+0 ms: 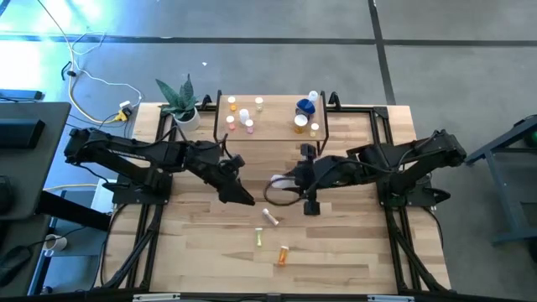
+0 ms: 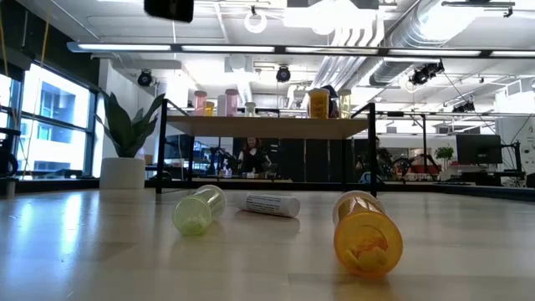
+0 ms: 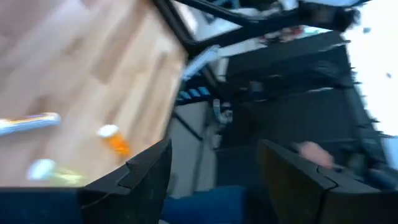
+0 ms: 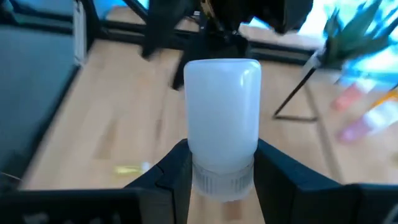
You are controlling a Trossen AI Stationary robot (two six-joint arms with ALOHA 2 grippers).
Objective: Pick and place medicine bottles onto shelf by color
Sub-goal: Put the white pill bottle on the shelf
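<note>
Nearest the table's front edge lie three loose bottles on their sides, not yet sorted: an orange bottle (image 1: 284,255), a yellow-green bottle (image 1: 259,239) and a white bottle (image 1: 270,217), close together.

Just beyond them, over mid-table, the right gripper (image 4: 217,177) is clamped on a white capped bottle (image 4: 222,118), pinching its ribbed cap end so the body sticks out forward (presumably for setting it among its own colour). The left gripper (image 3: 214,171) hangs beside it with fingers spread and nothing between them, the loose bottles ahead of it.

Farthest back stands the shelf (image 1: 273,134), well apart from the carried bottle, already holding pink, white, orange and blue bottles in clusters.
</note>
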